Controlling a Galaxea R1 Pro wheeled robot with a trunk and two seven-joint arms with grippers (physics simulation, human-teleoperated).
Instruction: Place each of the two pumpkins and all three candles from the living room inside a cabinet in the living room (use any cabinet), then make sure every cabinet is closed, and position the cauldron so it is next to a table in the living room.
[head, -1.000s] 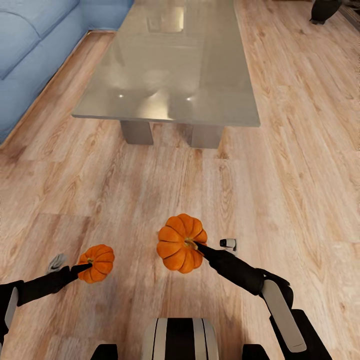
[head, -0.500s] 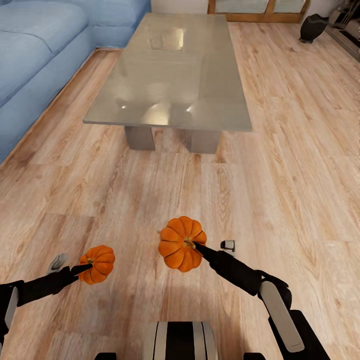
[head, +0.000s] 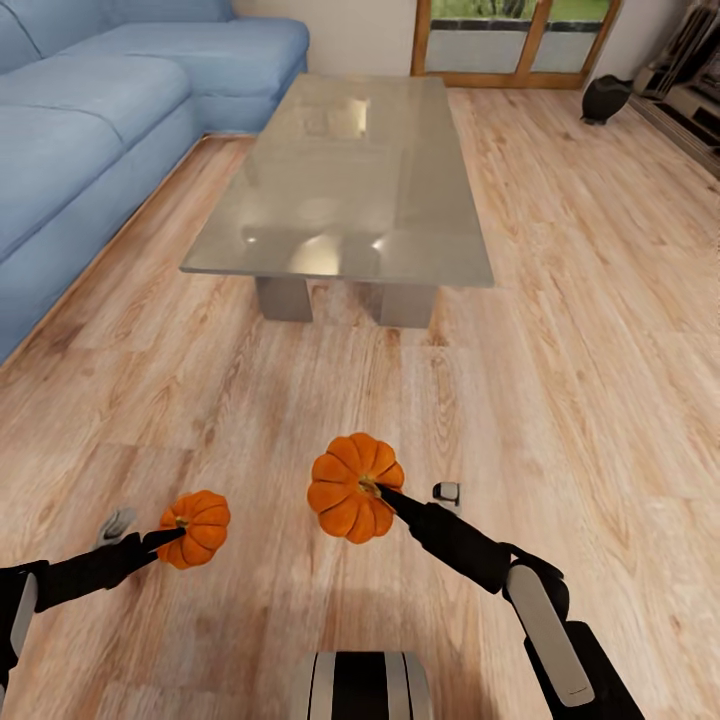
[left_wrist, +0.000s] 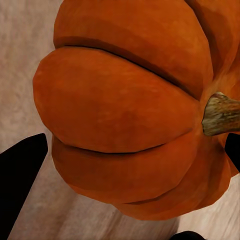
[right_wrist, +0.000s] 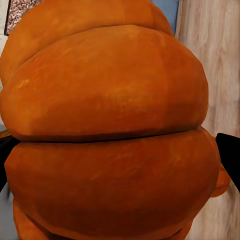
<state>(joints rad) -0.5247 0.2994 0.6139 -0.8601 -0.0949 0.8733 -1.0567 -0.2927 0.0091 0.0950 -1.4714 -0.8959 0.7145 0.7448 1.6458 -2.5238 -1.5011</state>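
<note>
Above the pale wood-plank floor (head: 560, 380), both arms carry small orange ribbed pumpkins in the head view. At the left, the left gripper (head: 172, 535) clasps the smaller-looking pumpkin (head: 196, 527) by its stem side, one dark finger tip meeting the fruit at the stem. Nearer the middle, the right gripper (head: 385, 493) grips the other pumpkin (head: 354, 487), held a little higher in the picture, its black finger running into the stem hollow. Both pumpkins hang clear of the floor, apart from each other.

Seen from the left wrist, the left-hand pumpkin (left_wrist: 130, 115) sits close against the camera, its grey-brown stem (left_wrist: 220, 114) pointing to one side, with black fingers (left_wrist: 20, 175) at either edge. From the right wrist, the right-hand pumpkin (right_wrist: 107, 135) lies between black fingers (right_wrist: 231, 157) at both sides.

Ahead stands the large low rectangular table (head: 350, 190) with a glossy grey-beige top and grey legs. A blue sofa (head: 90, 130) runs along its left. Far off at the upper right, the small round black cauldron (head: 605, 98) rests on the floor, well apart from the table, near a wood-framed glass door (head: 510, 45).
</note>
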